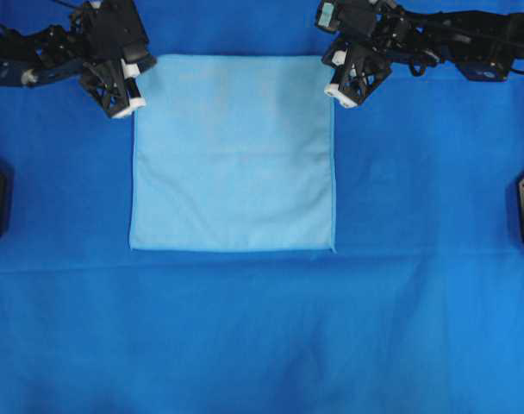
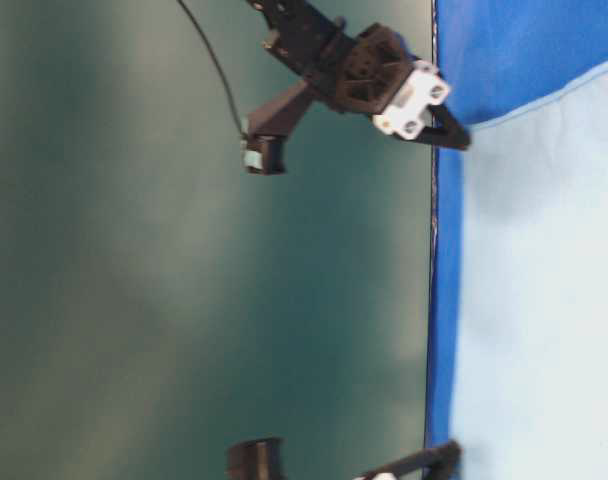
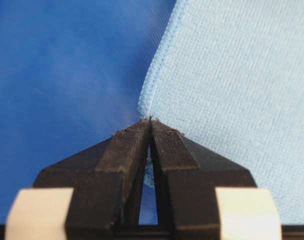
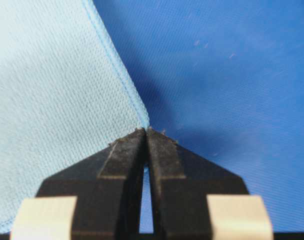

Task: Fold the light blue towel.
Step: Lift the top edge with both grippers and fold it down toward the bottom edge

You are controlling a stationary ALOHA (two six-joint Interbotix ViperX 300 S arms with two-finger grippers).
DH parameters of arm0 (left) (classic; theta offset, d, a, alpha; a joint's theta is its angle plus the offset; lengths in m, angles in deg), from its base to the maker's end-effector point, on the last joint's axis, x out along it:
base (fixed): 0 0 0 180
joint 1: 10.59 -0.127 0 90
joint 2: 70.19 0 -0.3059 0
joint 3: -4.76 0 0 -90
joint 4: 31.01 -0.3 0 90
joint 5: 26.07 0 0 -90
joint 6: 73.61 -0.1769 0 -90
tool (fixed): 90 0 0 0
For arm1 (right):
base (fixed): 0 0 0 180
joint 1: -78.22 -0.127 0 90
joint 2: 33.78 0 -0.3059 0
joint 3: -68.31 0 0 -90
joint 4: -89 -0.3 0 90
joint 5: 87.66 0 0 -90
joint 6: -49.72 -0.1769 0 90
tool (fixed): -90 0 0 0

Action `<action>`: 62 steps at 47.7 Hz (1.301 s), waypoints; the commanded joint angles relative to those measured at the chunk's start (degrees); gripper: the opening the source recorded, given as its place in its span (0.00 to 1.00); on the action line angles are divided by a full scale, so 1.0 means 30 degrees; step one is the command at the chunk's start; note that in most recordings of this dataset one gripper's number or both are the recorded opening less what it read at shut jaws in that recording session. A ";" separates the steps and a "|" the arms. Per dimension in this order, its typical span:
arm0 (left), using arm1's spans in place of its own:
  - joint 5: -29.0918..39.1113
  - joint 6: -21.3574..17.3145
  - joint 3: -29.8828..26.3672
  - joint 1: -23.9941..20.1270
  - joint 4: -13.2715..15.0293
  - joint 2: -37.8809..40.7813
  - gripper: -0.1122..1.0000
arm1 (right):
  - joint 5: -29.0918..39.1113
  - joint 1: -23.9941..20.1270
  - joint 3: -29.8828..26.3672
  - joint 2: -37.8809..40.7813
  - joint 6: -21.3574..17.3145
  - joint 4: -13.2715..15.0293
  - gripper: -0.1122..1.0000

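Towel: I see the towel (image 1: 233,155) lying flat and square on the blue cloth (image 1: 262,336), its top edge toward the arms, no fold in it.
Left gripper: my left gripper (image 3: 150,122) has its black fingers (image 3: 124,155) pressed together tip to tip, pinching the hem (image 3: 162,55) at the towel's left side near the top corner. A sliver of hem shows between the fingers lower down.
Right gripper: my right gripper (image 4: 145,131) is likewise clamped, tips meeting on the towel's right-hand hem near the other top corner.
Overhead: the left gripper sits at the towel's upper left edge, the right one at its upper right edge, each angled inward.
Table level: this view is turned sideways. I can make out one gripper touching a towel corner, the other only partly in view at the frame's bottom edge.
Corners: near both grippers the hem lifts slightly off the cloth.
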 commanded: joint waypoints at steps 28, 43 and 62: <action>0.3223 0.0381 0.0879 0.4189 0.0029 -0.2871 0.12 | 0.2021 -0.3691 0.1113 -0.2959 -0.1963 -0.0176 0.11; 0.4717 0.3193 0.1992 0.9258 0.0088 -0.4336 0.12 | 0.2900 -0.7852 0.2168 -0.3691 -0.4980 -0.0205 0.11; 0.4922 0.6035 0.2021 1.4297 0.0117 -0.4189 0.12 | 0.2783 -1.1514 0.2227 -0.3633 -0.7471 -0.0205 0.11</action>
